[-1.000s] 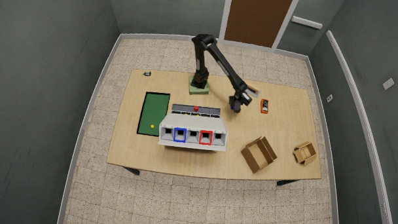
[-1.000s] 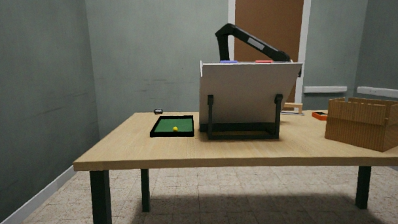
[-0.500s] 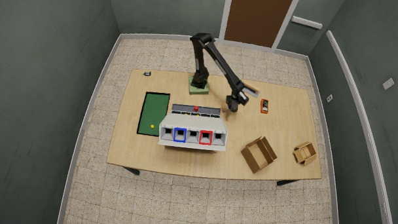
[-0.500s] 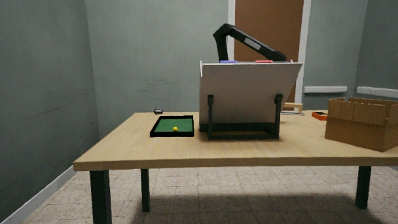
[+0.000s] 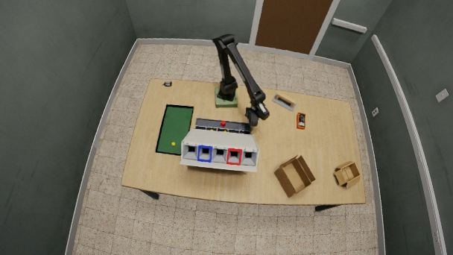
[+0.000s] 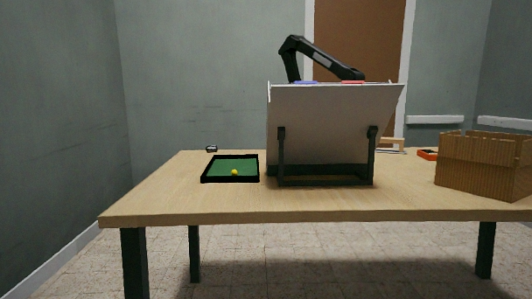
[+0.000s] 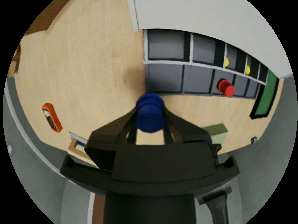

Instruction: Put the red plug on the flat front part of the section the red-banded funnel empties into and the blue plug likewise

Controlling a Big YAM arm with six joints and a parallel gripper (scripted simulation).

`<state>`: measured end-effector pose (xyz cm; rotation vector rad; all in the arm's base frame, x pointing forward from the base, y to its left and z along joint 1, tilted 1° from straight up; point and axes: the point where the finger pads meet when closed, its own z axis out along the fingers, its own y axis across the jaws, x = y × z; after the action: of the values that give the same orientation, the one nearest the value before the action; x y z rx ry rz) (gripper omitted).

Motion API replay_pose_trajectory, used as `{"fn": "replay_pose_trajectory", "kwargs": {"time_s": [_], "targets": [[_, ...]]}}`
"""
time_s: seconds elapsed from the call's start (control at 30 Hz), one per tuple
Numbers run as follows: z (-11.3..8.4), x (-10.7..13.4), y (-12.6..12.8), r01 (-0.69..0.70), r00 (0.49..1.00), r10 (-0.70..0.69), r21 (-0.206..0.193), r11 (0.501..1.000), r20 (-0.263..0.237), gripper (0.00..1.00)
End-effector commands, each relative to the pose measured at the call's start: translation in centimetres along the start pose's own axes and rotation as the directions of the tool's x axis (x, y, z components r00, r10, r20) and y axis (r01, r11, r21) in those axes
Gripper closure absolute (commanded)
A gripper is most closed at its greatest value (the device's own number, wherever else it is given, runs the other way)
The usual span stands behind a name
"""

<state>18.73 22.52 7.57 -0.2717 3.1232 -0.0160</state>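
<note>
Three yellow marbles are visible to us around the funnel stand [image 5: 220, 139] [image 6: 325, 122] [image 7: 200, 14]: one marble [image 5: 173, 144] [image 6: 234, 172] lies in the green tray [image 5: 157, 147] [image 6: 229, 179] [image 7: 270, 92] beside the stand, and two marbles sit in the row of sections [image 5: 202, 122] [image 7: 165, 78] at its foot, on the arm's side. Of those two, one marble [image 5: 225, 131] [image 7: 226, 62] is in the middle section and the other marble [image 5: 211, 130] [image 7: 247, 70] is in the next section towards the green tray. The red plug [image 5: 223, 123] [image 7: 226, 87] rests on the flat front part of the middle section.

We have the gripper [image 5: 252, 118] [image 7: 150, 111] clamped on the blue plug [image 7: 150, 112], above the table near the end of the row away from the green tray. The blue plug is off the sections.

On the stand's top, we see the blue-banded funnel [image 5: 205, 153] second from the green tray's end and the red-banded funnel [image 5: 234, 156] second from the other end. Beyond that other end stand two open cardboard boxes, the larger box [image 5: 284, 183] [image 6: 474, 163] nearer the stand and the smaller box [image 5: 352, 183] farther off.
</note>
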Motion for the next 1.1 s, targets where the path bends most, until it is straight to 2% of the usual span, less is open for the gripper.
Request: {"fn": "replay_pose_trajectory", "kwargs": {"time_s": [0.0,0.23,0.3,0.8,0.87,0.9,1.07], "targets": [[-0.3,0.0,-3.1,0.026,1.0,-0.026,0.005,1.0,-0.005,1.0],[-0.3,0.0,-7.9,0.026,1.0,-0.026,0.004,1.0,-0.007,1.0],[-0.3,0.0,-7.9,0.026,1.0,-0.026,0.004,1.0,-0.007,1.0],[-0.3,-0.1,-17.0,0.026,1.0,-0.026,0.001,1.0,-0.008,1.0],[-0.3,-0.1,-17.0,0.026,1.0,-0.026,0.001,1.0,-0.008,1.0],[0.2,0.0,-17.5,0.026,0.999,-0.026,0.002,1.0,-0.029,1.0],[0.1,-0.1,-19.9,0.026,0.999,-0.026,0.0,1.0,-0.024,1.0]]}}
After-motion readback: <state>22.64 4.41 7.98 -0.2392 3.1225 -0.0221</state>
